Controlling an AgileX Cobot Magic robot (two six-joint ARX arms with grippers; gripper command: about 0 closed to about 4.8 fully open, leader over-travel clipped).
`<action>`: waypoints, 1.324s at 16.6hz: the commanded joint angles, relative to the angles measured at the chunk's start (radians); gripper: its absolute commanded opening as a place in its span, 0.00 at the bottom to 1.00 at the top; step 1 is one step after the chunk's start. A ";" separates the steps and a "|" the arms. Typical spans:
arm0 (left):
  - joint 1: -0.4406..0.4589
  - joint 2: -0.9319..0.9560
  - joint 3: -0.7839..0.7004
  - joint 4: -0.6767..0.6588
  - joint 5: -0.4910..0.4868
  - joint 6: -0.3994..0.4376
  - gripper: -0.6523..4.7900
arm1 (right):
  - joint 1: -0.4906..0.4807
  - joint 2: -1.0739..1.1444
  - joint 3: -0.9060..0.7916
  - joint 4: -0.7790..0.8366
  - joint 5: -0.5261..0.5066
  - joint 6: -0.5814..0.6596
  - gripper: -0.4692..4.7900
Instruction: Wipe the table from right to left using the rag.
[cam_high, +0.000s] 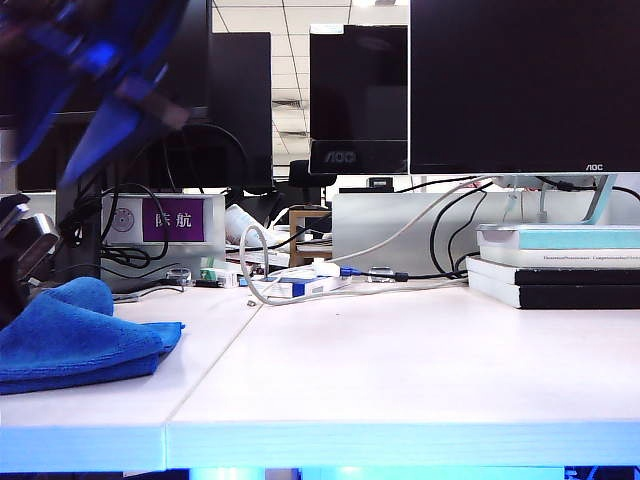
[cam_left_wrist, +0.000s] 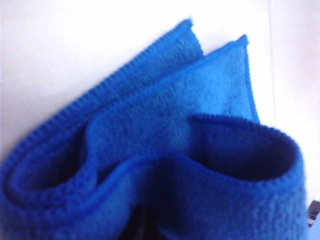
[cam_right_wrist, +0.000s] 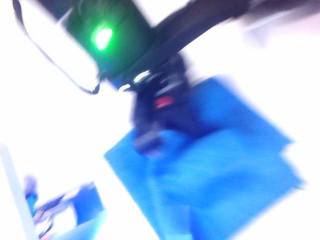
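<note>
The rag (cam_high: 75, 335), a bright blue fuzzy microfibre cloth, lies bunched in thick folds at the far left of the table (cam_high: 400, 360) in the exterior view, left of the thin seam between the two white panels. In the left wrist view the rag (cam_left_wrist: 165, 150) fills most of the picture, its stitched hems curling into loops over the white table (cam_left_wrist: 75, 45). The left gripper (cam_high: 25, 250) is a dark metal body at the left edge of the exterior view, directly against the rag's upper fold; its fingers are mostly covered by the cloth, but they are fully shut. The heavily blurred right wrist view looks down on the rag (cam_right_wrist: 225, 175) with the dark left arm (cam_right_wrist: 160, 100) on it; the right gripper itself does not show there, and its state cannot be told. A blurred blue and black mass (cam_high: 90, 70) occupies the upper left of the exterior view. Beyond stand dark monitors (cam_high: 520, 85), loose cables (cam_high: 300, 285), a purple sign (cam_high: 172, 220) and stacked books (cam_high: 555, 265) at right.
</note>
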 joint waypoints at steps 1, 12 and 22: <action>-0.013 -0.060 -0.005 -0.004 -0.029 -0.003 0.11 | -0.022 -0.097 0.005 0.054 0.101 -0.013 0.08; -0.018 -0.439 0.002 -0.015 -0.147 -0.076 0.11 | -0.060 -0.232 0.005 0.090 0.125 -0.032 0.08; -0.199 -0.951 0.002 0.278 -0.470 -0.223 0.11 | -0.063 -0.486 0.005 0.115 0.278 -0.105 0.08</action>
